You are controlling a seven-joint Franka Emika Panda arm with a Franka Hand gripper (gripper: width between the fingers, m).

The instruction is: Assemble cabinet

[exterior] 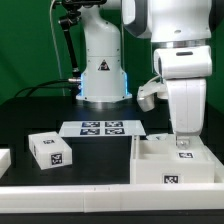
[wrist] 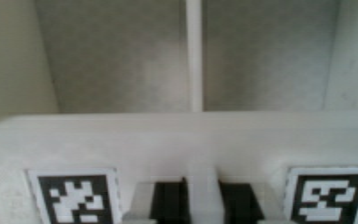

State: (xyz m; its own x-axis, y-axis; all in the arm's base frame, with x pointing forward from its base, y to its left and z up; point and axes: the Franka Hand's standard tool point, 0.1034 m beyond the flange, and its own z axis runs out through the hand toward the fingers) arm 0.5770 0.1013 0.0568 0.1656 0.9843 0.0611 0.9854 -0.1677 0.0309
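Exterior: cabinet point(exterior: 165, 170) sits near right on the table point(exterior: 25, 125), gripper point(exterior: 184, 142) down at the middle of its top. Block point(exterior: 50, 150) near left, marker board point(exterior: 100, 128) farther back. Wrist: fingers point(wrist: 165, 203) narrowly apart with a thin white strip between them; can't tell if clamped.

The cabinet point(exterior: 160, 172) fills the front of the table point(exterior: 30, 115) on the exterior view's right, and its flat top lies on both sides of the gripper point(exterior: 185, 142), so the jaws have room to open sideways there. Between the cabinet and the small white block point(exterior: 50, 150) a strip of bare table lies open, and more is free behind the block. Farther back the marker board point(exterior: 100, 128) lies flat, and behind it the arm's base point(exterior: 103, 70) blocks the way.
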